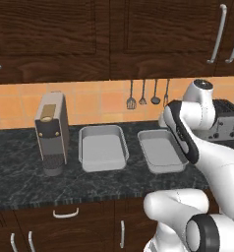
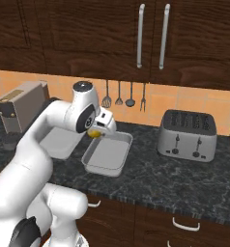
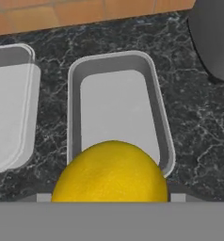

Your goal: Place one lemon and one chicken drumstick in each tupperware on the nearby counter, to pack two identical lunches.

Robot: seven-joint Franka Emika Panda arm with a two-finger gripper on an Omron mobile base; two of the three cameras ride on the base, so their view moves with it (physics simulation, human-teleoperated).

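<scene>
A bright-yellow lemon [image 2: 93, 133] is clamped in my gripper [image 2: 96, 131], which is shut on it and hangs above the counter [image 1: 20, 182]. In the hand view the lemon [image 3: 111, 172] bulges up from the bottom, just over one short end of the right tupperware [image 3: 116, 108]. Both tupperwares are empty: the left tupperware [image 1: 103, 150] and the right tupperware [image 1: 160, 151] lie side by side. My arm covers part of the left tupperware [image 2: 59, 142] in the right base view. The chicken drumsticks are out of view.
A tall coffee machine [image 1: 51, 130] stands left of the tupperwares. A silver toaster [image 2: 187, 134] sits to their right. Utensils [image 1: 148, 93] hang on the tiled wall behind, under dark wood cabinets. Drawers with silver handles run below the counter edge.
</scene>
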